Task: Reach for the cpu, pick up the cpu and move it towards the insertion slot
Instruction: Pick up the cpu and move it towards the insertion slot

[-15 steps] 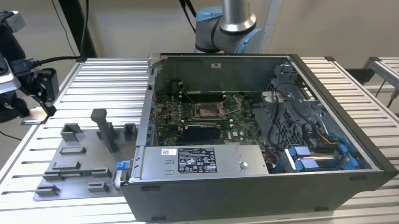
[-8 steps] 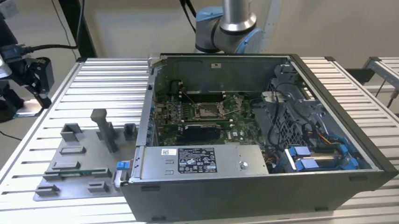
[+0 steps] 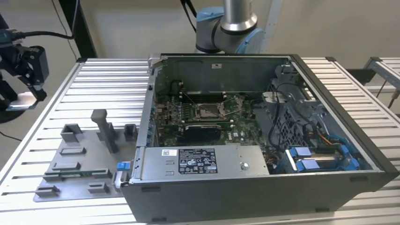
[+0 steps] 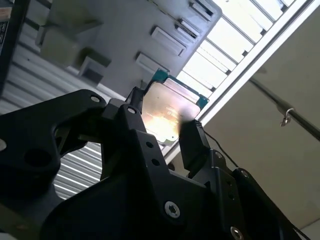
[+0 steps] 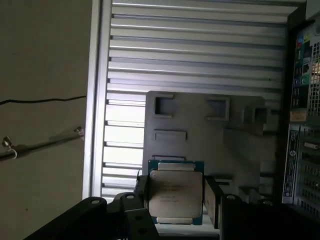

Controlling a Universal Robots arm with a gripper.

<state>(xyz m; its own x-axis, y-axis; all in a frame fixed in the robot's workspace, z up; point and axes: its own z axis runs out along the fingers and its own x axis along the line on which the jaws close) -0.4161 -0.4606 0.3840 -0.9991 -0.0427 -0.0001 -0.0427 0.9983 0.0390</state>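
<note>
Cpu (image 5: 175, 192): flat silver square with a green rim, clamped by two opposite edges in the gripper (image 5: 176, 197). I read the same firm grasp in both wrist views, with the chip lifted clear of everything.

Grey tray (image 3: 93, 161): on the slatted table (image 3: 106, 84), lower left of the exterior frame, beneath and beyond the held chip.

Computer case (image 3: 250, 197): open-topped, just beside the tray toward the exterior view's right.

Insertion slot (image 3: 209, 110): shiny square frame on the green board, mid-frame inside the case. I judge it lies well apart from the gripper, which hangs at the exterior view's far left. The near case wall stands between them.
</note>
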